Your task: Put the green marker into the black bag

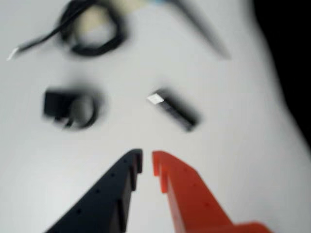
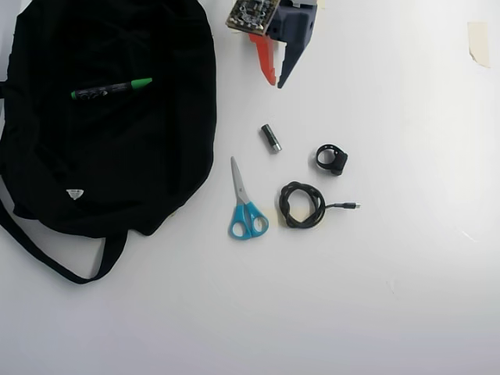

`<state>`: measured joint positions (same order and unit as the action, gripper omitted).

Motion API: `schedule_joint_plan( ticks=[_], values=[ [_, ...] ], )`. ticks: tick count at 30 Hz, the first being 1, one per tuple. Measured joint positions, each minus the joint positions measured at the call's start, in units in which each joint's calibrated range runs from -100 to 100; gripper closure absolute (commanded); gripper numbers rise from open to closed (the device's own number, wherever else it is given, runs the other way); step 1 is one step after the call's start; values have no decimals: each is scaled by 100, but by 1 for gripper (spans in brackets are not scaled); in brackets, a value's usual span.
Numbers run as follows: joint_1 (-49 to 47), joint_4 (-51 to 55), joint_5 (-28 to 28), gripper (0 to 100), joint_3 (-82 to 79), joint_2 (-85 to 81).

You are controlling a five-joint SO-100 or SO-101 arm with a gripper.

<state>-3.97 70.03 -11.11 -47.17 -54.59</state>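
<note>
One green marker (image 2: 111,89) lies on top of the one black bag (image 2: 141,156) in the overhead view, at about ten o'clock from the table's middle. The gripper (image 2: 276,81), at twelve o'clock, holds nothing, its red and black jaws nearly closed. On the table (image 2: 406,273) rest one battery (image 2: 271,137), one pair of scissors (image 2: 244,205), one coiled cable (image 2: 303,205) and one black wristwatch (image 2: 332,158), all near centre.

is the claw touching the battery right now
Apart. The overhead view shows bare table between the claw and the battery; the wrist view shows the same gap.
</note>
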Motion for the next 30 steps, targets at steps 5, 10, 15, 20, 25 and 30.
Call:
schedule_joint_plan(
  ticks=[5,10,15,20,25,30],
  values=[
    [-558,-464,337,98,-2162,-1735],
    [-551,-472,669,98,-3695,-3354],
    [-566,-464,767,98,-4772,-4251],
    [-566,-429,864,98,-5063,-4408],
    [-602,-112,864,98,-5071,-4408],
    [-588,9,864,98,-5071,-4408]
  ],
)
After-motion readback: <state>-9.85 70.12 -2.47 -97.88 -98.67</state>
